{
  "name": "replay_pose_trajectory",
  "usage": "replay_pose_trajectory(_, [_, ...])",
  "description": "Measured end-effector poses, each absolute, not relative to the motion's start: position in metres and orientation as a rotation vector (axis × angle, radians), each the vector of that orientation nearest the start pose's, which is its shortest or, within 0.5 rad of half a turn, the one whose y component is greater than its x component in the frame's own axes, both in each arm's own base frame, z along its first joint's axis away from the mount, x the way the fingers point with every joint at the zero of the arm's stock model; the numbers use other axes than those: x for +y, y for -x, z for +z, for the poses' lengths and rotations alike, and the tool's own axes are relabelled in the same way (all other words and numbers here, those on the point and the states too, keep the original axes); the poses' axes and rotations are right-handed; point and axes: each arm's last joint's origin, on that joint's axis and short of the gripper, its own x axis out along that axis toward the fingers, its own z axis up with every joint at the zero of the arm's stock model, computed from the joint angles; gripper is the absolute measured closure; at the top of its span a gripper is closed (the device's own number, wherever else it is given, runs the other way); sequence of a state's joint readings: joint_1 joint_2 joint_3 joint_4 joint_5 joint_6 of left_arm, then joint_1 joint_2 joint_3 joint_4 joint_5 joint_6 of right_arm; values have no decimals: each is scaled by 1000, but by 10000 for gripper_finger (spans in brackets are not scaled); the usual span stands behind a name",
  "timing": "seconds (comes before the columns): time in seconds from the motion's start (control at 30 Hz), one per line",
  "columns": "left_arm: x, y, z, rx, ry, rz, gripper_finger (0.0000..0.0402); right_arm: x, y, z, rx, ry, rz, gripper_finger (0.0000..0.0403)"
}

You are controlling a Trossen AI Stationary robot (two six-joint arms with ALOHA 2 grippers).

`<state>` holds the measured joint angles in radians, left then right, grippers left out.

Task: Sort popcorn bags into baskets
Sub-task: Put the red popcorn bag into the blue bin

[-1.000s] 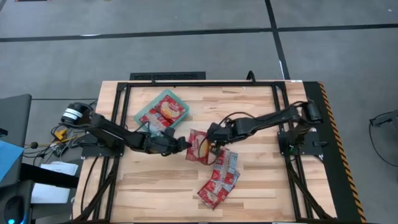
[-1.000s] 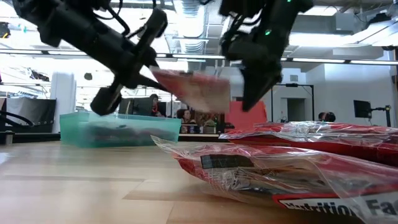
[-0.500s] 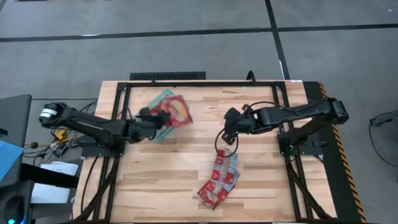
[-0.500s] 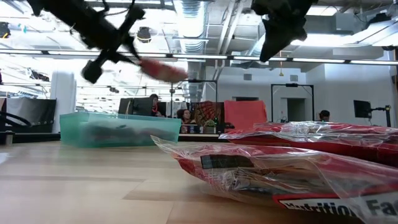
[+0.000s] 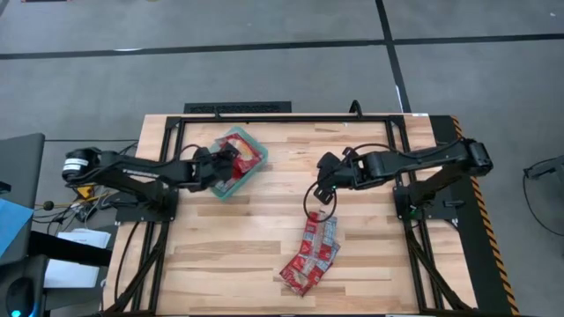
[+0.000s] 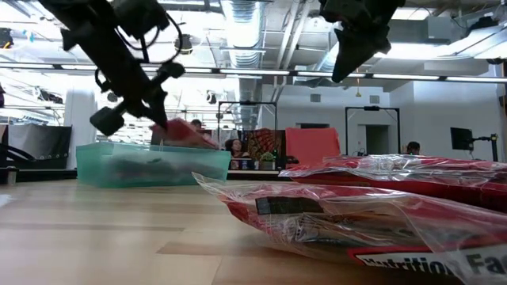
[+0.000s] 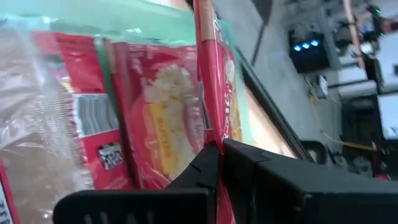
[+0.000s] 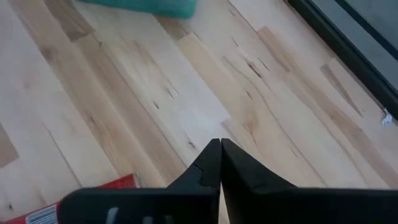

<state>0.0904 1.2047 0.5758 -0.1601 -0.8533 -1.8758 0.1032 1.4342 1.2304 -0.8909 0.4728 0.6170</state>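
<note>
Task partly done, by the look of it: the teal basket [image 5: 231,163] already has popcorn bags in it, at least two red packets lying flat per the left wrist view [image 7: 81,118], exact count not readable. Left to sort: a cluster of popcorn bags [image 5: 310,255] lying on the wooden table [image 5: 220,255] well away from the basket, toward the near edge and the right arm's side; looks like three or so overlapping, can't count for sure. The same pile fills the foreground in the low view [image 6: 356,214]. The left gripper [image 5: 231,164] is over the basket, clenched on the edge of one more popcorn bag [image 7: 208,74], which hangs on edge from the fingertips just above the packets inside; the low view shows it dipping to the basket rim [image 6: 150,150]. That one reads as about to be dropped, not yet released. The right gripper [image 5: 322,176] hovers above bare table between the basket and the leftover pile, fingers pressed together with nothing between them [image 8: 219,163], touching no bag. Next job is likely the pile.
</note>
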Motion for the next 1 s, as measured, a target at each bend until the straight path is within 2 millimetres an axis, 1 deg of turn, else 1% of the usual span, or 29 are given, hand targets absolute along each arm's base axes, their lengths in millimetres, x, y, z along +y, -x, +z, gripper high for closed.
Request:
replay_pose_trajectory(0.17, [49,-225,181,-299,1373,1271,400,16,-277,290,925,-231,-640,361])
replay_pose_trajectory(0.3, [53,-230,177,-335,1393,1270,381,17,-276,290,934,-226,-639,362])
replay_pose_trajectory(0.4, [53,-230,178,-354,1354,1277,351,18,-275,289,942,-220,-636,368])
replay_pose_trajectory(0.5, [54,-229,180,-347,1324,1279,312,18,-274,289,954,-216,-638,375])
replay_pose_trajectory(0.6, [53,-229,180,-343,1326,1278,267,18,-274,289,955,-215,-638,380])
replay_pose_trajectory(0.7, [53,-230,183,-321,1366,1238,226,18,-274,289,958,-217,-632,381])
replay_pose_trajectory(0.77, [52,-232,191,-283,1356,1164,205,21,-274,288,979,-214,-589,378])
replay_pose_trajectory(0.87, [50,-233,212,-197,1281,978,184,30,-272,282,1053,-261,-454,369])
replay_pose_trajectory(0.93, [47,-231,229,-169,1230,827,176,38,-268,270,1134,-334,-373,361])
replay_pose_trajectory(1.0, [44,-228,246,-165,1188,675,173,48,-261,252,1211,-414,-339,356])
